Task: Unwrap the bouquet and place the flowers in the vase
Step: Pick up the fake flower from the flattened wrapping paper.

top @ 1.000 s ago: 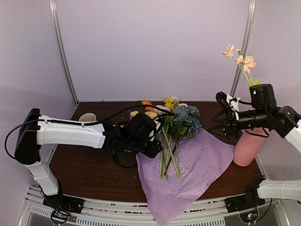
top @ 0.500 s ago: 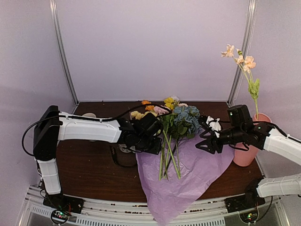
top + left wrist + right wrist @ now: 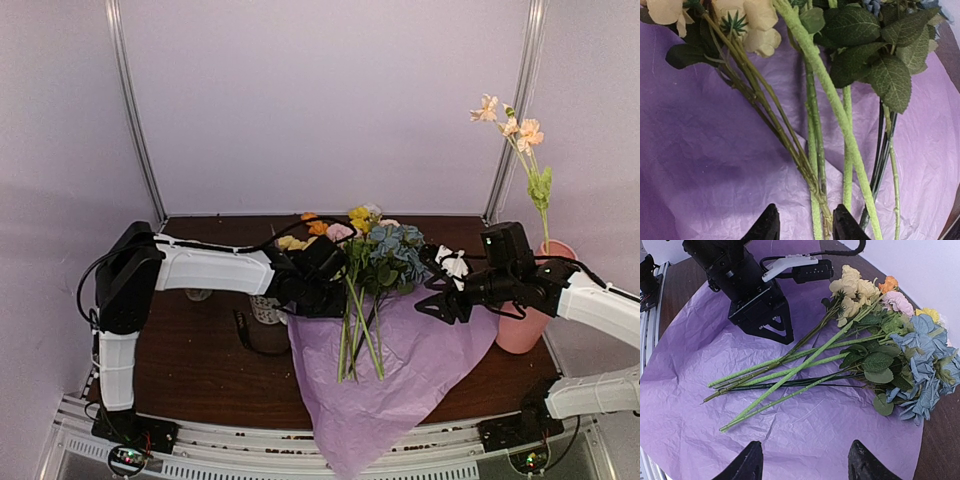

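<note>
Within the last second the right arm has left the tall matte pink cylinder vase (image 3: 525, 315) at the right edge of the dark wooden counter (image 3: 200, 350) and swung down and leftward. Its right hand (image 3: 805, 462) now hangs over the spread sheet of pink-lilac tissue paper (image 3: 400, 370), fingers wide apart and empty. One peach spray (image 3: 520, 130) already stands upright in the vase.

The left arm has stretched further across. Its left hand (image 3: 805, 227) now sits partway along the green stems, fingers partly spread to either side of a few thin stems and not visibly pinching them.

The remaining green-stemmed artificial flowers (image 3: 385, 255), blue, yellow, peach and orange, lie loose on the opened paper, blooms toward the back wall. The unwrapping looks done, and both hands appear to be converging for the next stem.
</note>
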Controlling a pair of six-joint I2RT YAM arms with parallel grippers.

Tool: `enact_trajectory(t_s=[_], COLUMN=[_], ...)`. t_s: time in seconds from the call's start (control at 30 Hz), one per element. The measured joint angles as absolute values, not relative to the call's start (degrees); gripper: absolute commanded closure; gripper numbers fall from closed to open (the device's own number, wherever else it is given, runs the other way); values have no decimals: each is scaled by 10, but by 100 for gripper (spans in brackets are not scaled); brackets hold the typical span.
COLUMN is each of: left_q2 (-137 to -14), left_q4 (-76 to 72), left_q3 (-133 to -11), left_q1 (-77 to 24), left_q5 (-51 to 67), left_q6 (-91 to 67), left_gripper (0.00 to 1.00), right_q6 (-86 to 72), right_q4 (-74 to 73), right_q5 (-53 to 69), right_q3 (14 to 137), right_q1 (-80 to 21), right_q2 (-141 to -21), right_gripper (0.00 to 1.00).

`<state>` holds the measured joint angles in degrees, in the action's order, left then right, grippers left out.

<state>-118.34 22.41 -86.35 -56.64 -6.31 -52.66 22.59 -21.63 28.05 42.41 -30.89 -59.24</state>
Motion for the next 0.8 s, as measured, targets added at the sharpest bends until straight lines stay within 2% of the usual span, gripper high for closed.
enact_trajectory(t_s=[0.27, 0.8], left_q2=[-1200, -1246], left_q4=[210, 175], left_q3=[-867, -890], left_q1=[-559, -536], left_q5=[-69, -77], left_q6=[-548, -567], left_gripper=[60, 69], right_q6=[228, 237], right_q4=[-216, -216], right_q5=[277, 271], right_q3=[424, 424], right_q1=[-309, -309], right_q2=[-592, -598], right_gripper=[41, 41])
